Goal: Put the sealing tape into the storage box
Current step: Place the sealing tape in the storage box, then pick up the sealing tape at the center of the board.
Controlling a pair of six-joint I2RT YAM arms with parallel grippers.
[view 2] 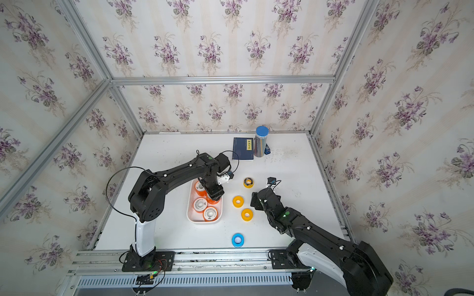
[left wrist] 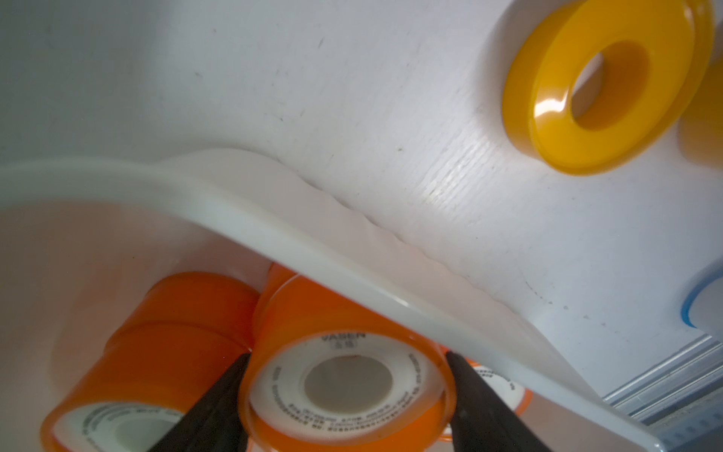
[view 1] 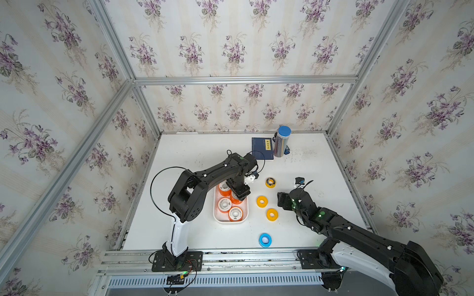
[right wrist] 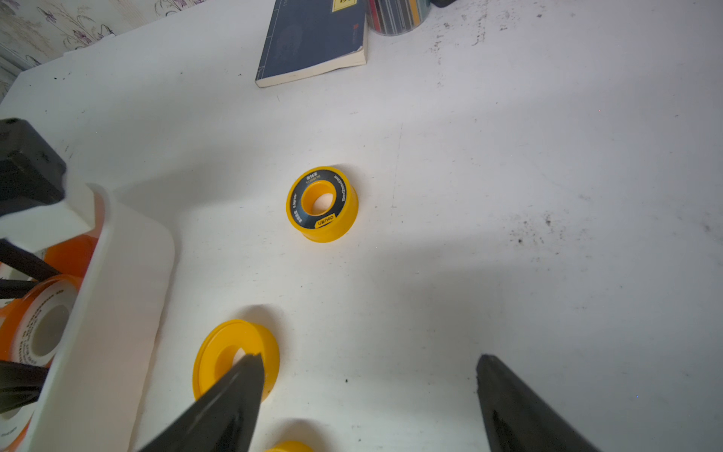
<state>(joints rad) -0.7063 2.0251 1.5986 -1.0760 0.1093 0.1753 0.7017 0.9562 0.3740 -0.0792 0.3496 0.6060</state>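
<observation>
Sealing tape (view 1: 235, 214) is partly stowed: the left pincer (left wrist: 346, 355) clasps an orange spool (left wrist: 348, 415) inside the storage box (view 1: 230, 221), likely placing it. Spread wide, the right pincer (right wrist: 368, 357) hangs near yellow spools (right wrist: 211, 360) on the desk (view 1: 195, 153); next, the left one should release and lift.

On the white bench (view 2: 179, 159), a shallow white plastic storage tray (view 2: 190, 205) holds orange, white-faced round tape spools (view 2: 200, 205); the left end effector (view 2: 215, 197) hangs over them. Three yellow ring-shaped spools (view 2: 238, 201) and a blue spool (view 2: 237, 240) lie beside the tray, near the right end effector (view 2: 253, 202).
</observation>
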